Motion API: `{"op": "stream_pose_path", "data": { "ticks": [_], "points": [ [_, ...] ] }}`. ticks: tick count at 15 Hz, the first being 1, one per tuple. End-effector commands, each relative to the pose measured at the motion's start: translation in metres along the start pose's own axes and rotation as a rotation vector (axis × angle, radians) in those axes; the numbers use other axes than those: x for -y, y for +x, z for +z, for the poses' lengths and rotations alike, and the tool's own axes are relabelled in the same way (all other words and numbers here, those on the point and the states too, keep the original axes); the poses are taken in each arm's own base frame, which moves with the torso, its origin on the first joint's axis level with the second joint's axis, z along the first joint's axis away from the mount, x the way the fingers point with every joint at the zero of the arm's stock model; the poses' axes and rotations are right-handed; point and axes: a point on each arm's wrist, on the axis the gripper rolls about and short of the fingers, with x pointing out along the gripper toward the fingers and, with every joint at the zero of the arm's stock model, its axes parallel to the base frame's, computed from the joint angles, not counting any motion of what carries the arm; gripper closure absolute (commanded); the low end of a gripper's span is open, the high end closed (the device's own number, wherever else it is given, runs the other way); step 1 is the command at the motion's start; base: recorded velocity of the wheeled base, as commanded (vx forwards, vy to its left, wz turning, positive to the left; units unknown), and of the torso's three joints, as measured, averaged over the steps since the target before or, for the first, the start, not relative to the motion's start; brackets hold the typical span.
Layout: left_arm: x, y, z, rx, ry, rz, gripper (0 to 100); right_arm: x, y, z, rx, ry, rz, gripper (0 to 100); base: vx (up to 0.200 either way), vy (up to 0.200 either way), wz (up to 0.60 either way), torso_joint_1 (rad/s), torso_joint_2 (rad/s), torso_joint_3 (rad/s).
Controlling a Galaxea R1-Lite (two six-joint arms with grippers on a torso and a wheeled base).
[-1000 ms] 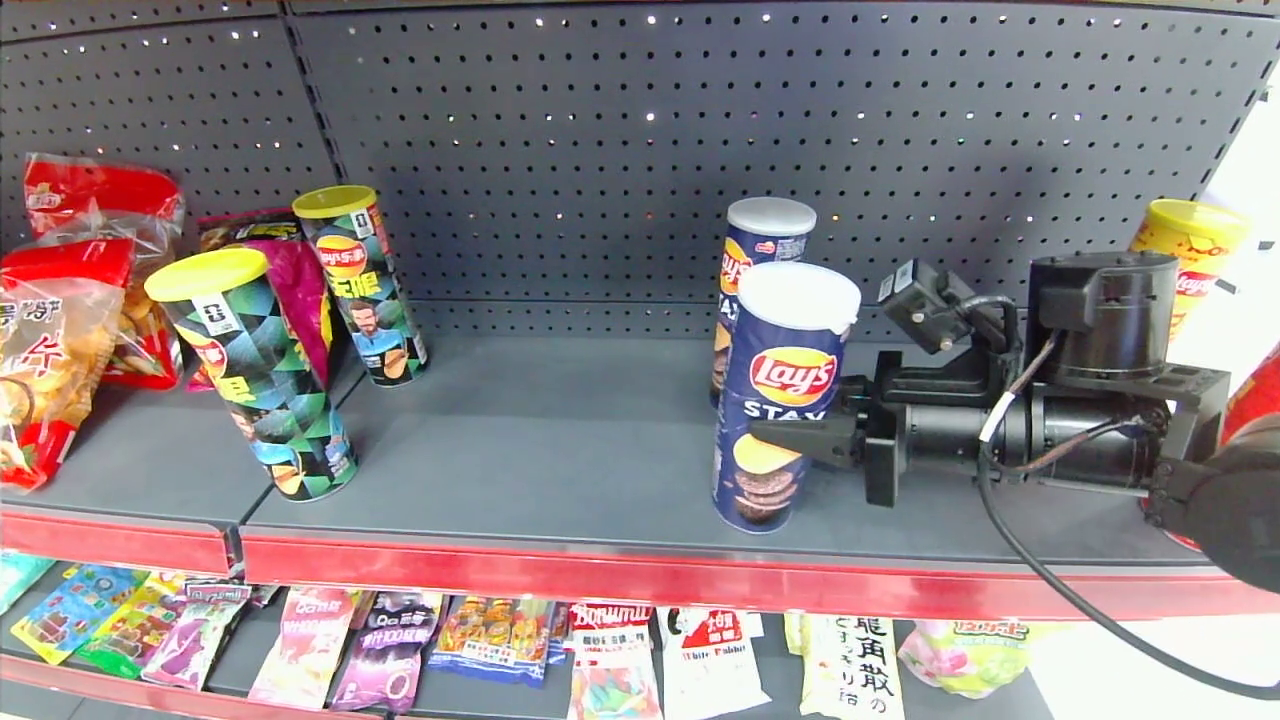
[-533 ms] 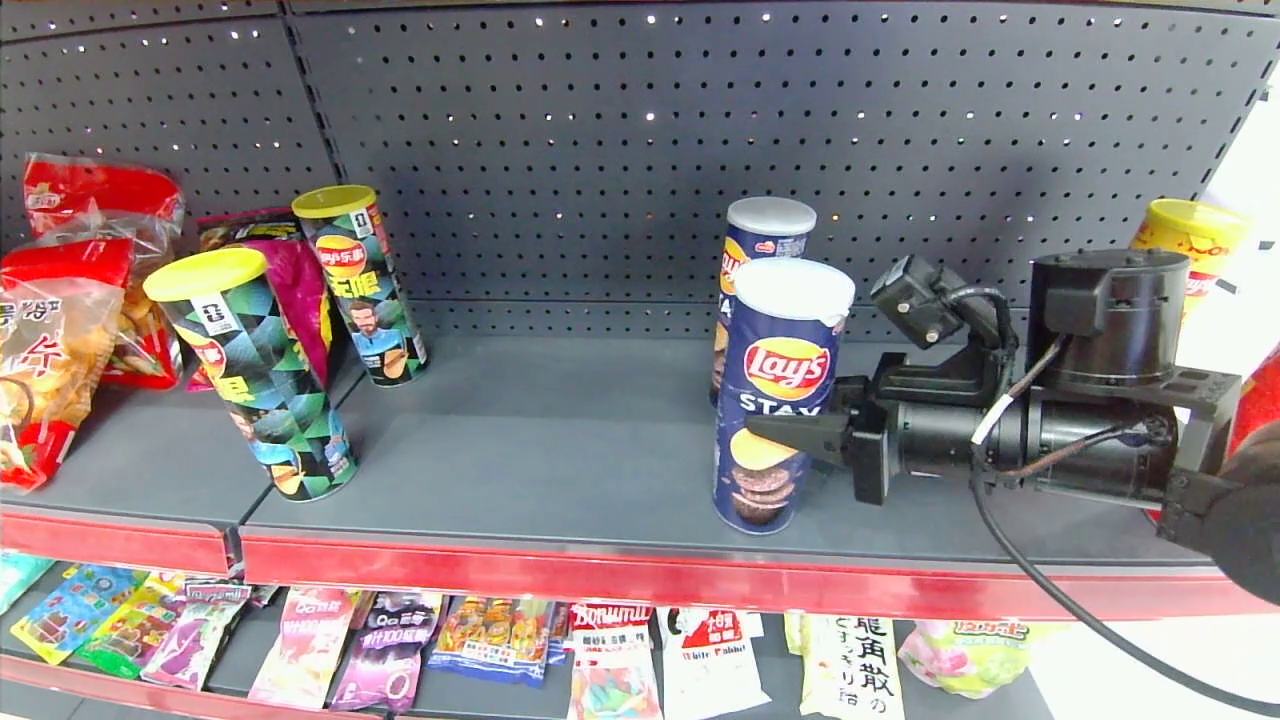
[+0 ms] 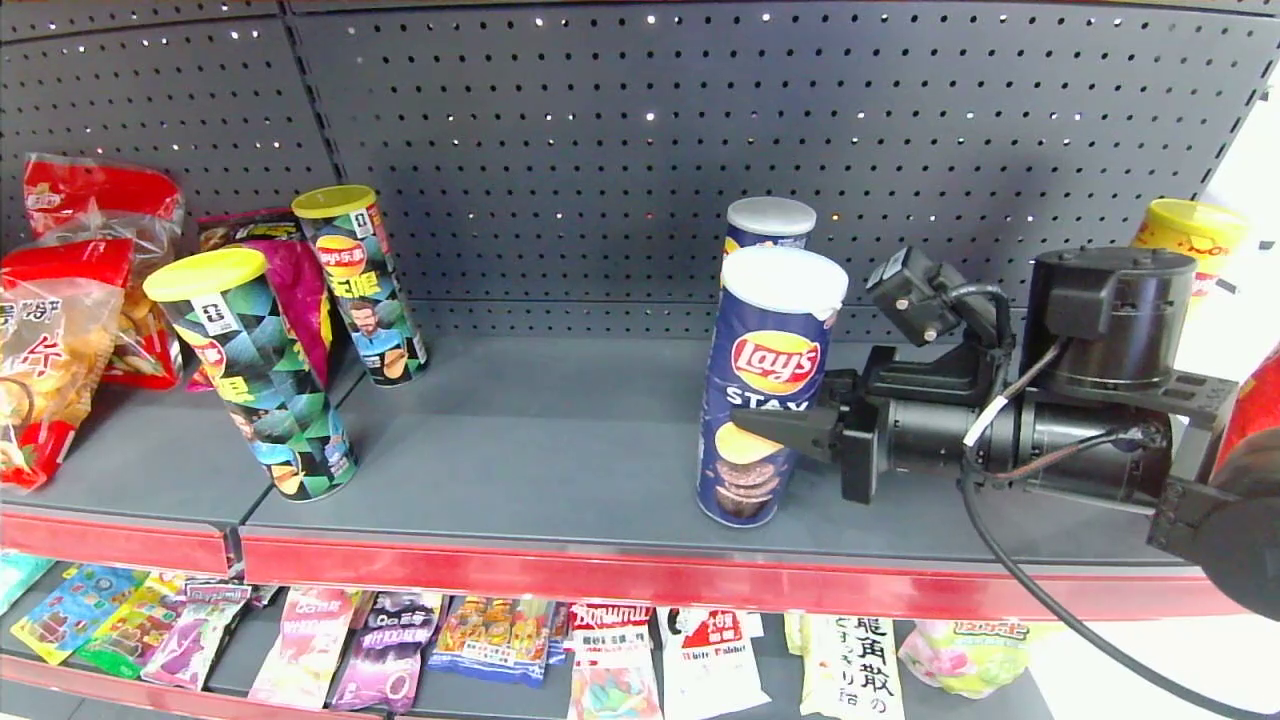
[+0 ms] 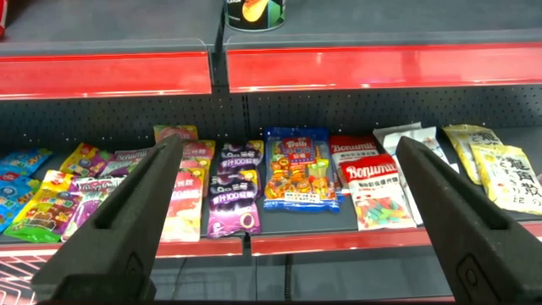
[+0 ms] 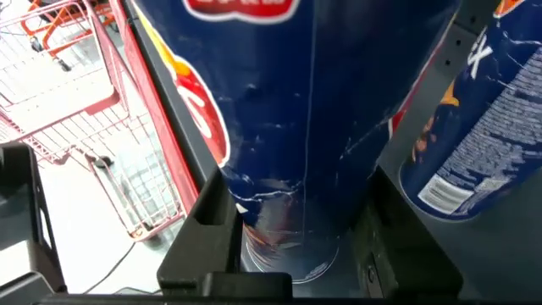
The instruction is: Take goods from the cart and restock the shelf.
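In the head view, a tall blue cylindrical chip can (image 3: pixel 765 385) with a white lid is clamped by the right end effector (image 3: pixel 770 430) near the front of the grey metal shelf (image 3: pixel 560 450). In the left wrist view, the left end effector (image 4: pixel 288 212) is held wide apart before glossy candy bags (image 4: pixel 292 169). In the right wrist view, the can's smooth wall is pinched between black fingers (image 5: pixel 207 229).

Right arm (image 3: pixel 1000 440) matte black; cylindrical motor housing (image 3: pixel 1105 310); black cable (image 3: pixel 1040 590), white tag (image 3: pixel 985 418); black wedge-shaped tool fingers (image 3: pixel 790 432).
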Motion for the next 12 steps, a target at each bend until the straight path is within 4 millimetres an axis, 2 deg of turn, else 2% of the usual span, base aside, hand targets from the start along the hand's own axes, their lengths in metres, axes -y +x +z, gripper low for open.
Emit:
{"op": "stream_pose_path", "data": {
  "ticks": [1,12],
  "points": [
    [0.0000,0.0001,0.0000,-0.002,0.000,0.001,0,-0.0004,0.0033,-0.0046,-0.016,0.007,0.007,100,0.000,0.000,0.00,0.000,0.00,0.000],
    [0.0000,0.0001,0.0000,-0.002,0.000,0.001,0,-0.0044,-0.0025,-0.0098,-0.031,0.009,0.009,100,0.000,0.000,0.00,0.000,0.00,0.000]
  ]
}}
